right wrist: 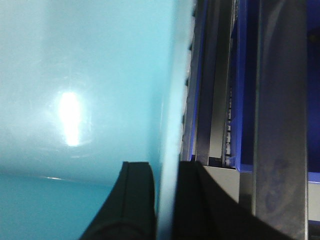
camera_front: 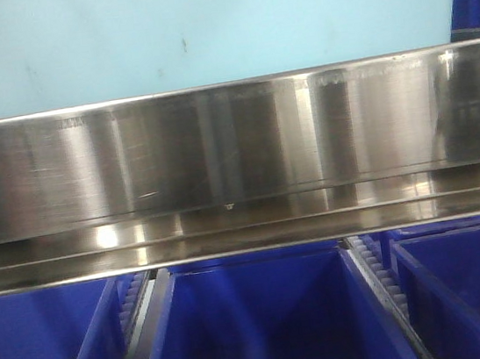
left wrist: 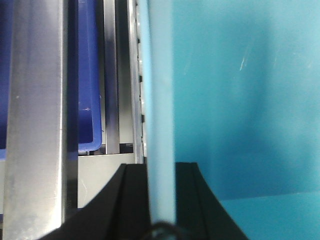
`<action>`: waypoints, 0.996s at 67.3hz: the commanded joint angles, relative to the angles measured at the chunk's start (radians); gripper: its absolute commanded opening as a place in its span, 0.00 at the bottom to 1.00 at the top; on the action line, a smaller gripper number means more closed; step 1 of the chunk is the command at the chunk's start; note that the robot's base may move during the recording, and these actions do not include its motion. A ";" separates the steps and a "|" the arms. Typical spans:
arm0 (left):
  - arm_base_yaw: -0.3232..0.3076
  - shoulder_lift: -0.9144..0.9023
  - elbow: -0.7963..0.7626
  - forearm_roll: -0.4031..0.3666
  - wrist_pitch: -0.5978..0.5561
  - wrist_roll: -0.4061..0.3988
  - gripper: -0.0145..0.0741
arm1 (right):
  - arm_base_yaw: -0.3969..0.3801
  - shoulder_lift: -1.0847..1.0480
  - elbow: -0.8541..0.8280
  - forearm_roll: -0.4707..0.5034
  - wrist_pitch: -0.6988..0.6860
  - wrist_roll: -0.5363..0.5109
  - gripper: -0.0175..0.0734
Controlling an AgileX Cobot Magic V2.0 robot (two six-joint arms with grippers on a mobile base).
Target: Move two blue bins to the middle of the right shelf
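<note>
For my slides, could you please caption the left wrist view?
Left gripper clamps pale blue bin by its rim beside steel shelving.

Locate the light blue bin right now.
Front view: the light blue bin fills the top, just above the steel shelf rail, dark blue crates below. The left pincer and right pincer each clamp one wall.
</note>
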 commanded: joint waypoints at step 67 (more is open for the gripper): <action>-0.006 -0.057 -0.346 0.224 -0.269 0.010 0.04 | -0.005 -0.004 -0.336 -0.017 -0.360 -0.086 0.01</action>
